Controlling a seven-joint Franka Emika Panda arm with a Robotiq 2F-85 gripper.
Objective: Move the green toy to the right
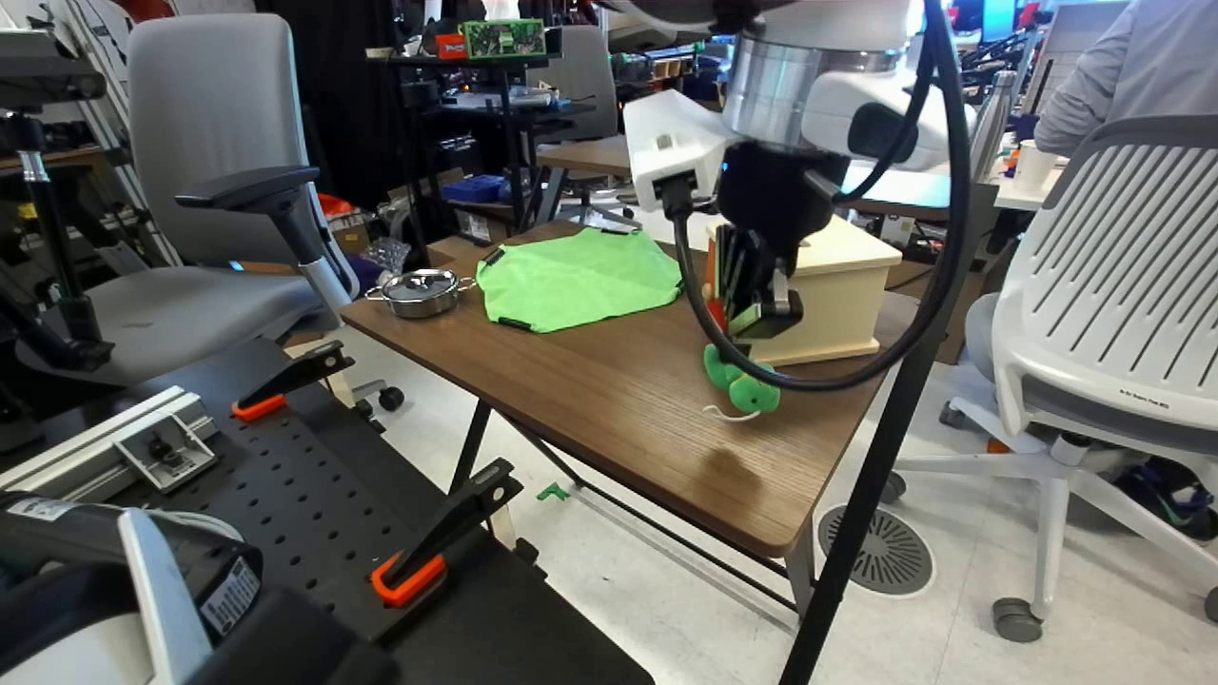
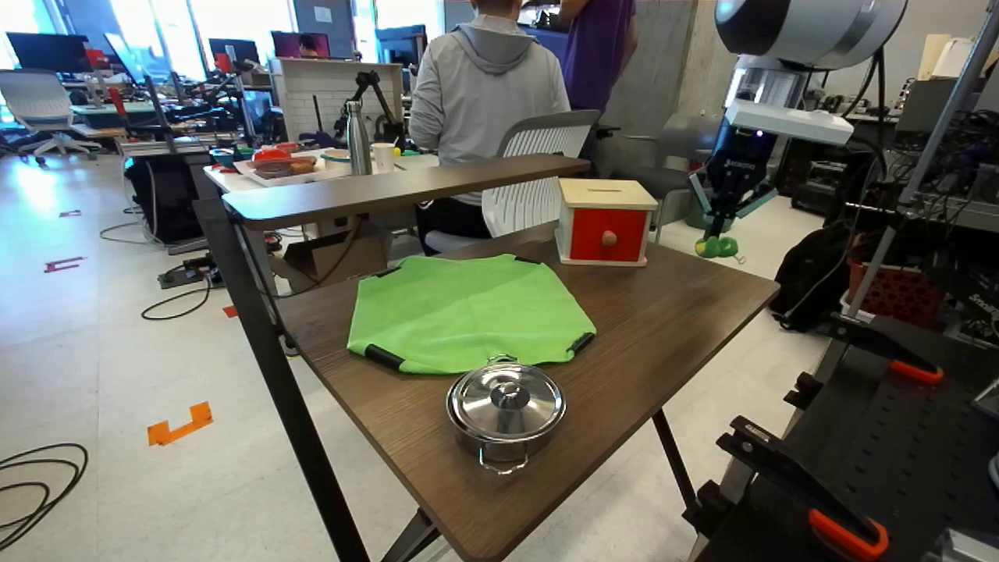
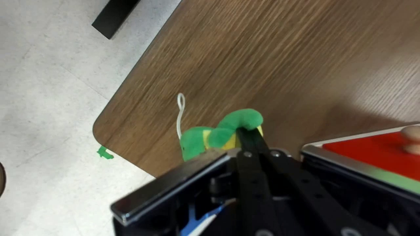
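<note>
- The steel pot (image 2: 507, 410), lid on: on the tabletop (image 2: 687, 300), well out from the wooden box (image 2: 607, 222), on the side its red drawer (image 2: 587, 240) faces.
- The green cloth (image 2: 468, 312): spread on that same side, closer to the wooden box.
- The green toy (image 2: 722, 247): in an exterior view, right of the wooden box and apart from it, in the air above the tabletop; the wrist view shows its white cord (image 3: 179, 120).
- The fingers (image 3: 246, 167): also right of the wooden box, drawn together, one end of the green toy pinched at their tips.
- The slatted chair (image 2: 515, 199): behind the wooden box.
- The person in a grey hoodie (image 2: 492, 94): farther behind the wooden box, back turned.
</note>
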